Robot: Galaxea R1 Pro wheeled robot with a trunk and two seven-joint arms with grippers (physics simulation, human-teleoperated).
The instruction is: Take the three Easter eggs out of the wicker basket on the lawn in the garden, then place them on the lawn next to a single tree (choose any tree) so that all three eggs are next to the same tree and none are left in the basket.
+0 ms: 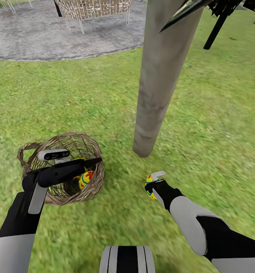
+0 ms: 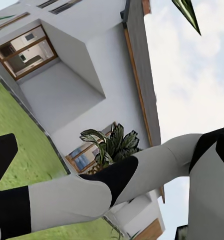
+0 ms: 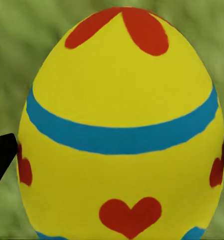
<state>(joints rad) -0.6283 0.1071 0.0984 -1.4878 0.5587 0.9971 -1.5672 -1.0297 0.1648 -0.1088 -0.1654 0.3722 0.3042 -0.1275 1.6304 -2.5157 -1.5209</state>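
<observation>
The wicker basket [image 1: 90, 189] stands on the lawn [image 1: 85, 102] at the lower left. Inside it show two yellow Easter eggs [image 1: 86, 179] with red marks, partly hidden by my left gripper [image 1: 97, 161], which hovers over the basket's mouth, open and empty; one black finger [image 2: 3, 157] shows in the left wrist view. My right gripper [image 1: 150, 187] is shut on another yellow egg [image 3: 121, 125], banded blue with red hearts, low over the grass. It hangs just in front of the foot of the tree's grey-beige trunk [image 1: 161, 76].
A grey round patio [image 1: 47, 38] with a woven-backed bench [image 1: 93, 9] lies at the back left. Dark pointed leaves [image 1: 218, 11] hang at the upper right. Open grass stretches right of the trunk. A white house [image 2: 77, 90] shows in the left wrist view.
</observation>
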